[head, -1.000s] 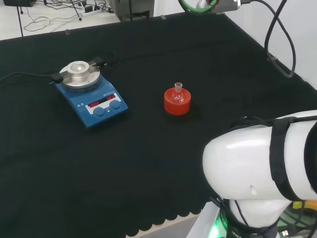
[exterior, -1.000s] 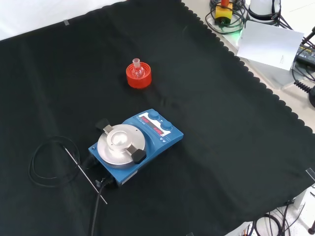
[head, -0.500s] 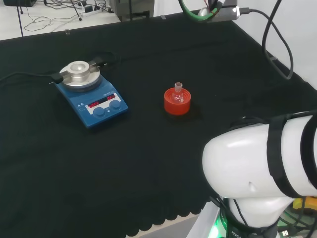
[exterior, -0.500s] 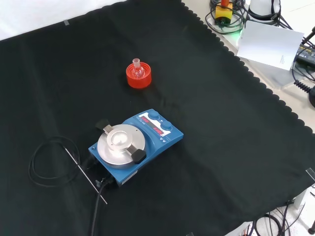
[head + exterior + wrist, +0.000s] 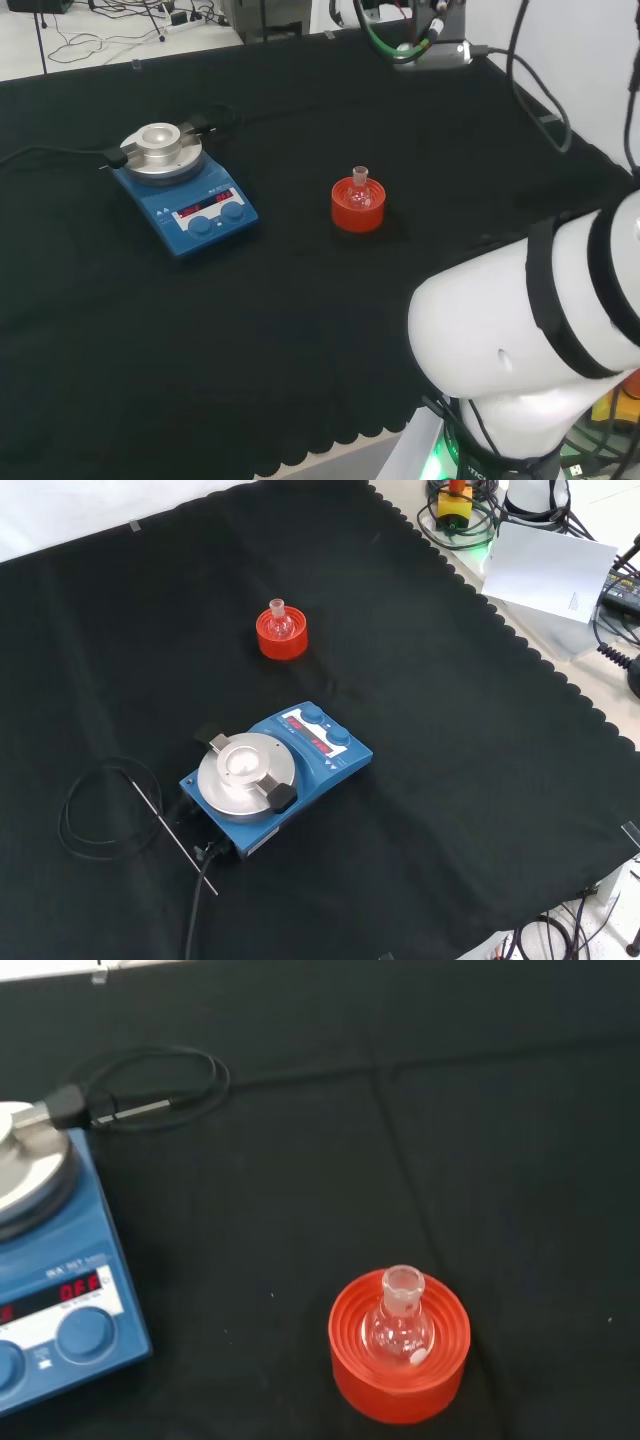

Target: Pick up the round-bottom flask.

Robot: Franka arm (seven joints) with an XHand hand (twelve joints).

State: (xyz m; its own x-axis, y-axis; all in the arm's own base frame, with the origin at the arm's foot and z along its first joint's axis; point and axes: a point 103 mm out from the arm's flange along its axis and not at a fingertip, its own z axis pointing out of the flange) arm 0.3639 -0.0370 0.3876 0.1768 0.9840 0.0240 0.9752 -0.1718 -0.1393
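Here the round-bottom flask (image 5: 398, 1326) is small and of clear glass, with a round bulb and a short open neck that stands upright; it sits in a red ribbed stand (image 5: 399, 1365) on the black cloth (image 5: 480, 730). In the head view it stands near the middle of the bench, to the right of a blue hotplate stirrer (image 5: 184, 186) with a round metal top. Whether the hand's fingers are open or closed cannot be told

Black-clothed bench (image 5: 480, 750): stand (image 5: 281, 640), hotplate (image 5: 275, 775)
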